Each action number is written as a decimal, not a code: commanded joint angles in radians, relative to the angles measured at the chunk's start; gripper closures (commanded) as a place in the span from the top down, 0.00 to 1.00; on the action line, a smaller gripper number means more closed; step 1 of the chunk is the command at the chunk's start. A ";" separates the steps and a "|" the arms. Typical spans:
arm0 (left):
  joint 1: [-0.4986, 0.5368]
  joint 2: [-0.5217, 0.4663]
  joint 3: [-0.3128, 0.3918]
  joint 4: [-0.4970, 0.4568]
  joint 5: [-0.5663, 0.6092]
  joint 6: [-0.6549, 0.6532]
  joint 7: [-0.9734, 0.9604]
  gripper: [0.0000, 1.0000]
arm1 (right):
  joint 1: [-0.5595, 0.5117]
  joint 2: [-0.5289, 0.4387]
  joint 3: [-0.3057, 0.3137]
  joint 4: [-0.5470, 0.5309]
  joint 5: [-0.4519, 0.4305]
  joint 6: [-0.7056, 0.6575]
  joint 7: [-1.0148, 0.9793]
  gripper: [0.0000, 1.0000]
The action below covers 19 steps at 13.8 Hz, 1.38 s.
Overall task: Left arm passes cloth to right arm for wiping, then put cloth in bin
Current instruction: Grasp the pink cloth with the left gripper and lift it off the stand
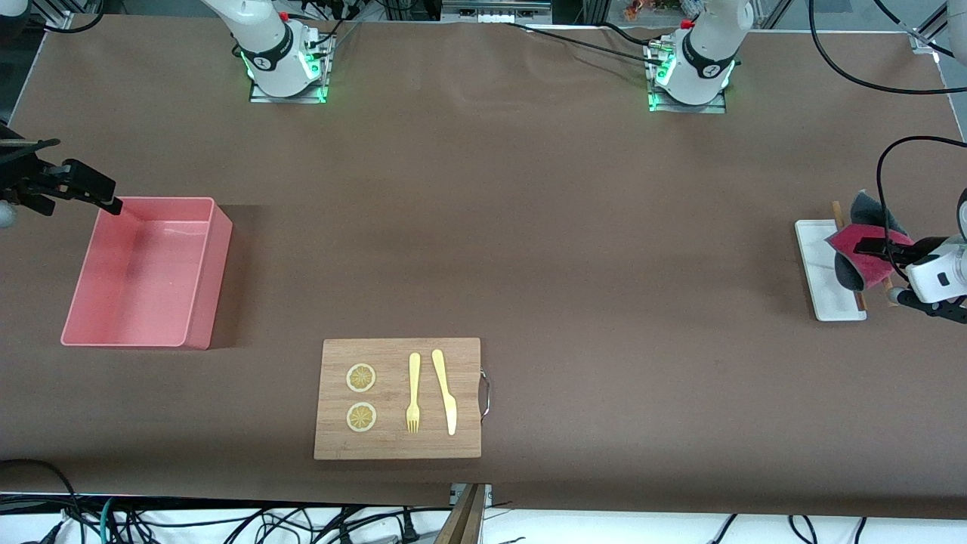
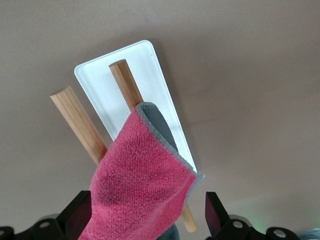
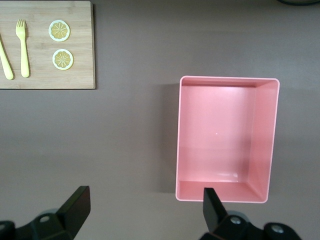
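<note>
We see the cloth [image 2: 142,187] draped over wooden sticks [image 2: 79,122] on the white tray [image 1: 817,261], between the left gripper's [image 2: 145,217] spread fingers. The right gripper [image 3: 142,212] hangs spread beside the bin [image 1: 143,272].

2 white arms, each base [image 1: 285,57] ringed by a black band and lit green at the foot, on a metal plate. Black cables trail from both bases. Left end effector [image 1: 880,246]: white housing, black fingers [image 2: 215,212]. Right end effector [image 1: 106,198]: black fingers, black bracket.
</note>
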 commanded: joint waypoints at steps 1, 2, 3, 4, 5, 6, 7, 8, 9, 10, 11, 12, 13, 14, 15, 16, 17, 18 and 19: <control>0.012 0.023 -0.008 0.027 0.010 0.007 0.034 1.00 | -0.001 0.008 0.006 0.020 -0.006 -0.001 0.010 1.00; 0.019 0.026 -0.008 0.027 0.011 0.007 0.035 0.96 | -0.001 0.008 0.006 0.020 -0.006 -0.001 0.010 1.00; 0.024 0.027 -0.008 0.030 0.011 0.007 0.035 0.84 | -0.003 0.008 0.006 0.020 -0.006 -0.001 0.008 1.00; 0.024 0.027 -0.008 0.030 0.013 0.007 0.035 0.70 | -0.003 0.008 0.006 0.020 -0.006 -0.001 0.008 1.00; 0.024 0.027 -0.008 0.032 0.014 0.007 0.035 0.56 | -0.003 0.008 0.006 0.020 -0.006 -0.001 0.008 1.00; 0.024 0.027 -0.008 0.032 0.014 0.007 0.035 0.47 | -0.003 0.008 0.006 0.020 -0.006 -0.001 0.008 1.00; 0.022 0.027 -0.008 0.033 0.016 0.007 0.034 0.39 | -0.003 0.008 0.006 0.020 -0.006 -0.001 0.008 1.00; 0.022 0.027 -0.008 0.033 0.016 0.005 0.035 0.33 | -0.004 0.008 0.004 0.020 -0.006 -0.001 0.007 1.00; 0.022 0.027 -0.007 0.035 0.016 0.005 0.034 0.25 | -0.004 0.008 0.004 0.020 -0.006 -0.002 0.007 1.00; 0.022 0.027 -0.008 0.035 0.016 0.004 0.034 0.18 | -0.004 0.008 0.004 0.020 -0.007 -0.002 0.007 1.00; 0.022 0.027 -0.008 0.035 0.016 0.004 0.034 0.13 | -0.004 0.008 0.004 0.020 -0.007 -0.002 0.008 1.00; 0.022 0.025 -0.008 0.035 0.014 0.004 0.034 0.11 | -0.004 0.008 0.004 0.020 -0.007 -0.002 0.007 1.00; 0.022 0.025 -0.007 0.035 0.014 0.004 0.034 0.07 | -0.004 0.008 0.004 0.020 -0.007 -0.002 0.008 1.00; 0.024 0.026 -0.008 0.035 0.014 0.001 0.034 0.04 | -0.004 0.008 0.004 0.020 -0.007 -0.002 0.007 1.00; 0.024 0.025 -0.007 0.035 0.013 -0.002 0.029 0.00 | -0.004 0.008 0.004 0.020 -0.007 -0.002 0.008 1.00; 0.024 0.023 -0.008 0.035 0.013 -0.004 0.019 0.00 | -0.004 0.008 0.004 0.020 -0.007 -0.002 0.008 1.00; 0.019 0.017 -0.008 0.035 0.008 -0.019 0.015 0.00 | -0.004 0.008 0.004 0.020 -0.007 -0.002 0.007 1.00; 0.016 0.007 -0.014 0.041 0.002 -0.054 0.012 0.00 | -0.004 0.008 0.004 0.020 -0.007 -0.002 0.008 1.00; 0.009 -0.015 -0.022 0.056 0.002 -0.089 -0.010 0.00 | -0.004 0.008 0.004 0.020 -0.006 -0.004 0.008 1.00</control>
